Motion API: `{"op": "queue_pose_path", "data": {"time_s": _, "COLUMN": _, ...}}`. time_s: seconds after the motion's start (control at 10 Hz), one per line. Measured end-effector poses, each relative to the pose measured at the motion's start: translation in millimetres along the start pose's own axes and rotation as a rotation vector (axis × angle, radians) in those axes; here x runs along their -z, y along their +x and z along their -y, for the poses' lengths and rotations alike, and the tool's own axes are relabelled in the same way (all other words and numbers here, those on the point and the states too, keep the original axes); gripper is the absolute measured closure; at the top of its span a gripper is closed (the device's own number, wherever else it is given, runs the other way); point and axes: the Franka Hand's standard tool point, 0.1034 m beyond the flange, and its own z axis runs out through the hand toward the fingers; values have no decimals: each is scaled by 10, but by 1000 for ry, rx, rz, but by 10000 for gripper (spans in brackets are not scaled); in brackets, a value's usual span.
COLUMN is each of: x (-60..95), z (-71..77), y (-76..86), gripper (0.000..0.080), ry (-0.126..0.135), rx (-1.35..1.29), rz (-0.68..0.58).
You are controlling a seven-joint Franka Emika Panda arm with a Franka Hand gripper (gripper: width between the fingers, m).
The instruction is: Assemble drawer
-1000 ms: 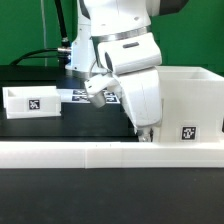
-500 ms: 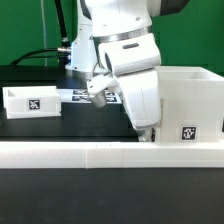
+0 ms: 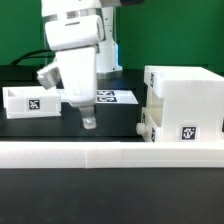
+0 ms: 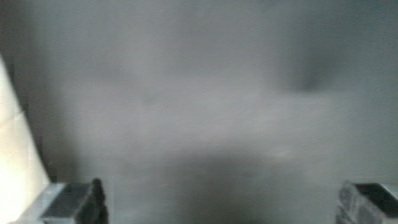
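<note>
My gripper (image 3: 90, 123), spread wide and holding nothing, hangs low over the black table (image 3: 115, 126) between the big white hollow plastic box (image 3: 186, 95) and the small white plastic tray (image 3: 30, 101) lying well apart from that box, so a careless swing could knock the tray crooked.

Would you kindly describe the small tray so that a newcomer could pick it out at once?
Find the long white wall across the front of the black table. Behind it, at the exterior view's left, beside the hand, sits the tray. It is low and open-topped, unlike the tall box at the right.
</note>
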Motion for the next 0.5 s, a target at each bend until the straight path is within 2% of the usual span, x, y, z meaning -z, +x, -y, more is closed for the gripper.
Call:
{"op": "queue_pose_path", "data": {"time_s": 0.1, "x": 70, "z": 156, "y": -55, "gripper": 151, "ry": -11, "rx": -31, "rz": 14}}
{"op": "queue_pose_path", "data": {"time_s": 0.3, "x": 226, "z": 432, "y": -130, "gripper": 151, "ry": -16, "rx": -76, "rz": 40}}
{"op": "queue_pose_path", "data": {"time_s": 0.4, "x": 271, "z": 462, "y": -146, "gripper": 151, "ry": -18, "rx": -98, "rz": 46}}
{"op": "queue_pose_path", "data": {"time_s": 0.5, "x": 238, "z": 458, "y": -139, "gripper": 151, "ry": -15, "rx": -115, "rz": 42}}
